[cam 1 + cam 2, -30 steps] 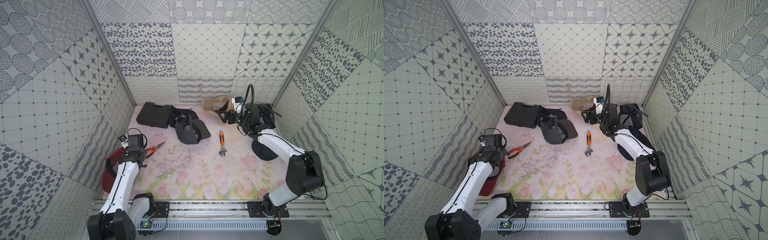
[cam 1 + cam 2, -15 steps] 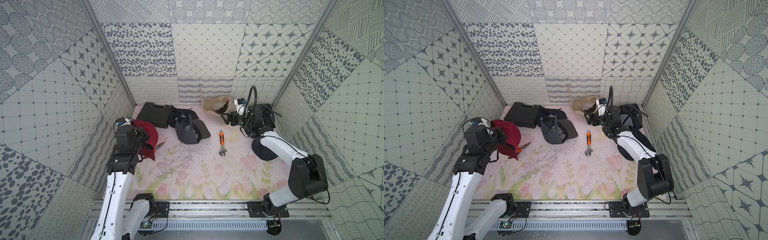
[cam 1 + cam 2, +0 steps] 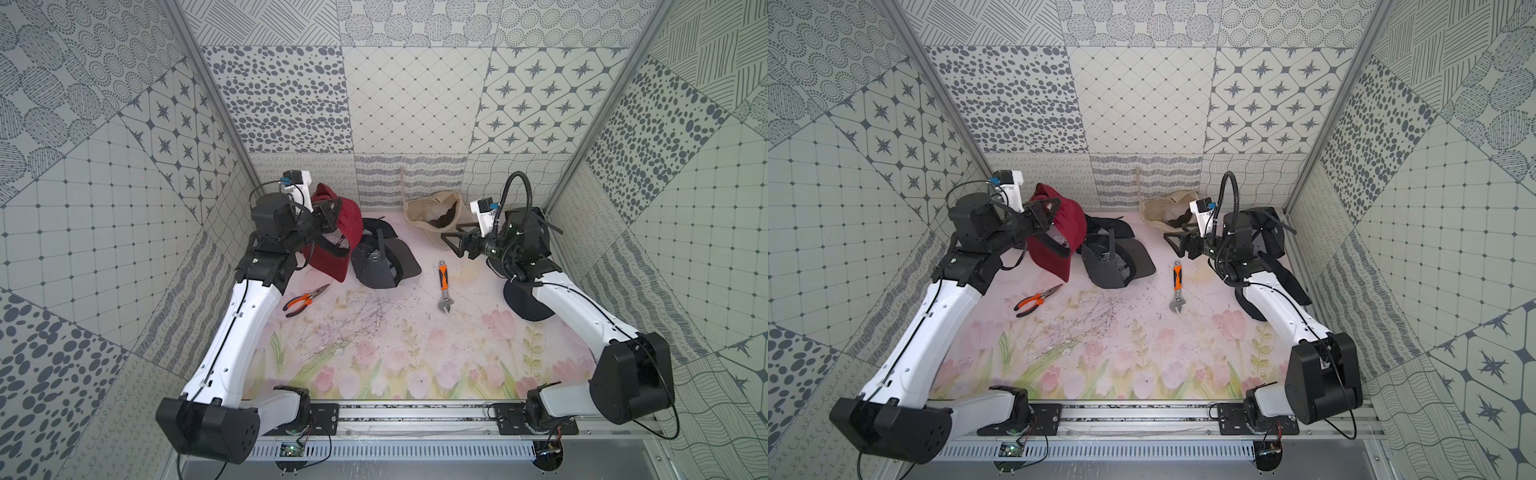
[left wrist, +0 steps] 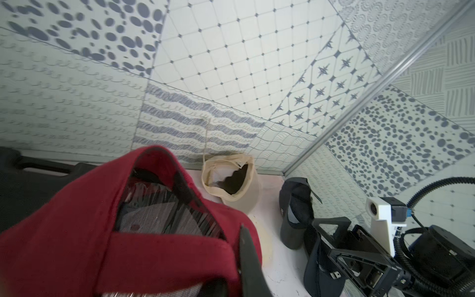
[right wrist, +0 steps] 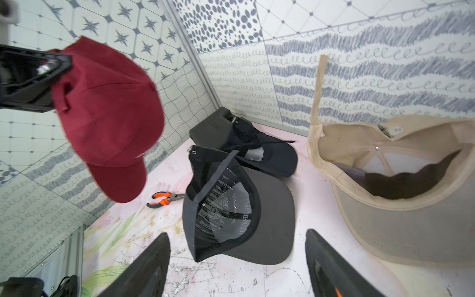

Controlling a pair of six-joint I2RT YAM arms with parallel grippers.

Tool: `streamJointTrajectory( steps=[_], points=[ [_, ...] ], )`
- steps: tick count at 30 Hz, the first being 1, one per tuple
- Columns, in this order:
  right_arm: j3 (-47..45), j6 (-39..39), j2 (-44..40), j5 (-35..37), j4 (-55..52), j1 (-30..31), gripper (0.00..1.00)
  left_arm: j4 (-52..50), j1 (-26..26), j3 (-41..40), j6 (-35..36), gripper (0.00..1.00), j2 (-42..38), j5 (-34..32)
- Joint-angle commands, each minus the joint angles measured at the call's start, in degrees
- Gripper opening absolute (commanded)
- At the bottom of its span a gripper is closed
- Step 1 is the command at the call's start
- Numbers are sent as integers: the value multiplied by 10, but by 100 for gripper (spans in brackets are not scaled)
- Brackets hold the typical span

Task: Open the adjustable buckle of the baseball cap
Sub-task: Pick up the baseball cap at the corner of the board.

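Tip: left tool (image 3: 328,211) is clamping the dark-red fabric baseball cap (image 3: 347,220); right tool (image 3: 455,241), spread apart, is empty and well away from the red back strap (image 4: 167,244).

Left arm (image 3: 245,328) and right arm (image 3: 582,307) are wearing white shells between bulky black joints. A thin black cable (image 3: 226,328) is running along the left shell, at lower left of a top view, past dots that may be screw holes. A ribbed black hose (image 3: 517,187) is arching at upper right. White camera blocks (image 3: 299,179) are carrying blue plugs (image 3: 285,181). The right gripper (image 3: 452,240) is showing black triangular frames.
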Motion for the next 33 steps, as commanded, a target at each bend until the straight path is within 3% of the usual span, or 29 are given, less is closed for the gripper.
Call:
streamJointTrajectory(
  steps=[1, 11, 17, 21, 26, 33],
  points=[
    [-8, 0, -25, -54, 21, -1, 83, 114, -47, 58, 46, 0, 65, 123],
    [-28, 20, -76, -5, 7, 12, 92, 137, -138, 149, 53, 0, 187, 138],
    [-31, 43, -96, 25, 6, 15, 91, 137, -170, 172, 80, 0, 217, 159],
    [-21, 69, -92, 32, 4, 20, 91, 139, -181, 174, 67, 0, 230, 137],
    [-18, 63, -88, 150, -7, 70, 95, 175, -200, 180, 52, 0, 253, 156],
    [-29, 100, -70, 240, 7, 113, 98, 175, -223, 206, 52, 0, 276, 104]
  ],
)
